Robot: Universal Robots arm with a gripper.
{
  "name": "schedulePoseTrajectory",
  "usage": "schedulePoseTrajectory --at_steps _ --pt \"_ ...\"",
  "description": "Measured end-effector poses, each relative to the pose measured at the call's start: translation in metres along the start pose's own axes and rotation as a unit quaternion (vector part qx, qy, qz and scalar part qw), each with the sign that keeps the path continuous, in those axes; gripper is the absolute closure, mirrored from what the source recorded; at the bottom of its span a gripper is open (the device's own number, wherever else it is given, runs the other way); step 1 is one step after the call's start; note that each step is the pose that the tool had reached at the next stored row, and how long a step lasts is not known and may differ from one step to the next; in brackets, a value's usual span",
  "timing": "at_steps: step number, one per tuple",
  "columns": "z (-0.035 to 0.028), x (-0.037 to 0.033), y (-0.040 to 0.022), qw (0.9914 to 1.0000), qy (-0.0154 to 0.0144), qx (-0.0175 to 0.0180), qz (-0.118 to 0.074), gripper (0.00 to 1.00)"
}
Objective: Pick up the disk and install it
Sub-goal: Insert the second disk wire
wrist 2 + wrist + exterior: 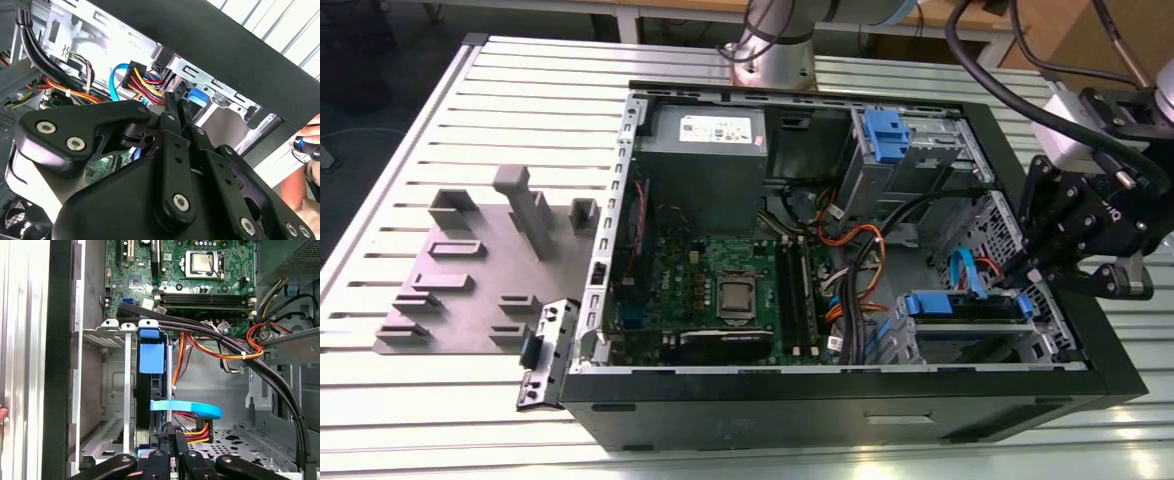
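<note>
Disk (pixel 151 360) seated edge-up in the drive cage (pixel 107 390), gripper (pixel 172 437) at its connector end.
Fingers look nearly closed just by the disk's rear edge (most likely something thin between them), near the blue data cable (pixel 187 408); this suits pushing the carrier home inside the computer case (pixel 854 410).

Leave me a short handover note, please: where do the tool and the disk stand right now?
Tool: down inside the open computer case, at the drive cage on the exterior view's right; the fingers look nearly closed at the disk's cable end.
Disk: on edge in the cage slot, its blue carrier tab facing the motherboard.
Done: disk picked up and brought into the cage.
Left: whether it is fully seated cannot be told; tool not withdrawn.
</note>
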State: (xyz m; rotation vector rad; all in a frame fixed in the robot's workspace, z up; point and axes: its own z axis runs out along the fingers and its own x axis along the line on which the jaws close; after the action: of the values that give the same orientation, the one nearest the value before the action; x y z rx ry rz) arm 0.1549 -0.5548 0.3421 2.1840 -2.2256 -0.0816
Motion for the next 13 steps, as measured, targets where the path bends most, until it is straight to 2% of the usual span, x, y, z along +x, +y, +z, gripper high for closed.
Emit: schedulePoseTrajectory --at_steps 13 --pt "-0.0002 0.0112 0.0003 1.00000 0.0000 0.0001 0.000 0.84"
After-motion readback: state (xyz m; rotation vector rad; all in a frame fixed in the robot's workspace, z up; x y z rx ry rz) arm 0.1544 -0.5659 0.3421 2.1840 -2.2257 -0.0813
